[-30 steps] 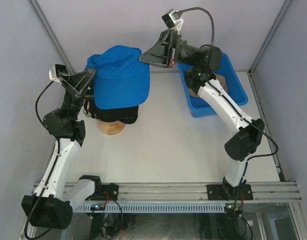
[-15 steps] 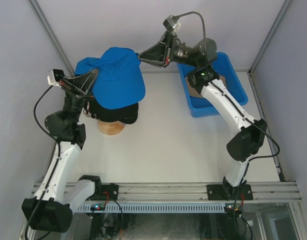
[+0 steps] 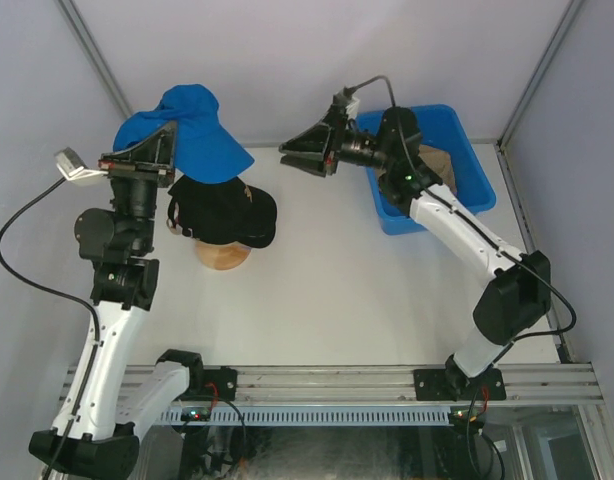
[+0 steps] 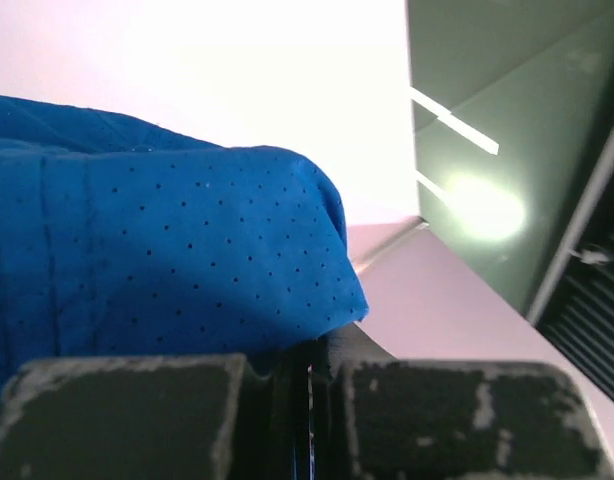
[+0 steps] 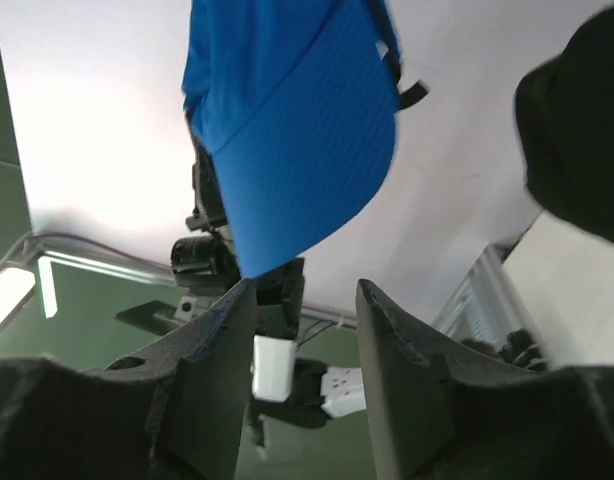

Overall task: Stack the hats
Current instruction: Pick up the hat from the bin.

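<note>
Hat stack, unfinished: one hat seated, one aloft.
Black hat [image 3: 227, 210] on wooden stand [image 3: 223, 258], worktop's far-left; blue hat [image 3: 187, 135] raised behind it, left claw [image 3: 162, 145] clenched on its fabric; right claw [image 3: 292, 155] released, empty.

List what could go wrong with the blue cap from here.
1. The left gripper alone pinches the blue cap by a fabric edge; it could slip free and drop.
2. The cap hangs beyond and left of the black cap on the stand, so it may land askew.
3. The right gripper is open and apart, unable to steady it.
</note>
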`<control>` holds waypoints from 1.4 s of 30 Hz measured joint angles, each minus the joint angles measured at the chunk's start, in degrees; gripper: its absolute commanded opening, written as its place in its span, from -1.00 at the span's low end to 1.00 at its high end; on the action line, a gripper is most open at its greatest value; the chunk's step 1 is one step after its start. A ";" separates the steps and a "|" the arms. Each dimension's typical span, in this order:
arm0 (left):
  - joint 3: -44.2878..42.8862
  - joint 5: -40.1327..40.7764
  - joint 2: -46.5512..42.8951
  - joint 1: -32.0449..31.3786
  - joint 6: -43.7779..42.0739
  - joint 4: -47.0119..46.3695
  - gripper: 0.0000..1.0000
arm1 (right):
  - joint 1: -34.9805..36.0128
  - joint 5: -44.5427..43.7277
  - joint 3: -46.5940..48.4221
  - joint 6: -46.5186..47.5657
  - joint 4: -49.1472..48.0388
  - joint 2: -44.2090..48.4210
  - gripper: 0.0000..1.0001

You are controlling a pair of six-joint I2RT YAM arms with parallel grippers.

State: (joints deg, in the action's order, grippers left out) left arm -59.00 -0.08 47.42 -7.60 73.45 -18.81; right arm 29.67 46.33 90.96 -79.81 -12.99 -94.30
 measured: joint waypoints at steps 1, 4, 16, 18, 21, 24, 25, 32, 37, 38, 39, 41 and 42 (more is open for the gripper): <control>-0.11 1.18 0.17 -0.61 -1.81 0.48 -0.99 | 1.01 -0.24 -0.76 -1.25 -0.59 0.00 -0.08; -0.22 5.90 0.74 -3.28 -8.00 2.69 -1.00 | 4.00 -1.29 -2.54 -6.58 -3.72 0.00 -0.07; -0.44 15.41 0.50 -7.67 -21.05 2.19 -1.00 | 9.11 -3.39 -3.96 -23.65 -15.96 -2.60 -0.03; -0.46 16.24 0.46 -7.89 -21.92 1.44 -1.00 | 9.94 -3.39 -3.96 -25.07 -16.37 -3.41 -0.02; -0.48 16.68 0.44 -8.13 -22.93 0.39 -0.99 | 11.37 -3.34 -3.96 -26.97 -16.96 -4.74 0.01; -0.50 16.55 0.44 -8.37 -23.74 -0.37 -0.99 | 12.11 -3.30 -3.85 -28.65 -17.70 -6.05 0.02; -0.52 16.44 0.44 -8.44 -23.93 -0.44 -1.00 | 12.22 -3.21 -3.56 -29.27 -17.79 -6.60 0.03; -0.59 14.80 -0.20 -8.92 -26.51 -1.66 -1.00 | 12.55 -3.17 0.90 -33.05 -19.06 -11.58 0.08; -0.59 12.37 -2.19 -9.01 -29.77 -2.08 -1.00 | 13.11 -2.71 3.96 -35.63 -20.44 -13.94 0.10; -0.59 11.80 -2.62 -9.01 -30.34 -2.10 -0.99 | 13.11 -2.49 4.37 -35.91 -20.41 -14.12 0.10; -0.59 11.30 -3.02 -9.01 -30.93 -2.12 -1.00 | 13.11 -2.25 5.27 -36.41 -20.46 -14.45 0.10; -0.59 10.08 -3.52 -9.03 -31.82 -2.12 -0.99 | 13.16 -2.05 6.12 -37.03 -20.70 -14.82 0.10; -0.59 9.57 -3.61 -9.05 -32.17 -2.08 -1.00 | 13.16 -2.03 6.75 -37.38 -20.92 -15.12 0.10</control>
State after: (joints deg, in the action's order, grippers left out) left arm -59.59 9.50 43.81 -16.64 41.28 -20.88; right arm 42.83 44.29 97.71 -117.19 -33.91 -109.43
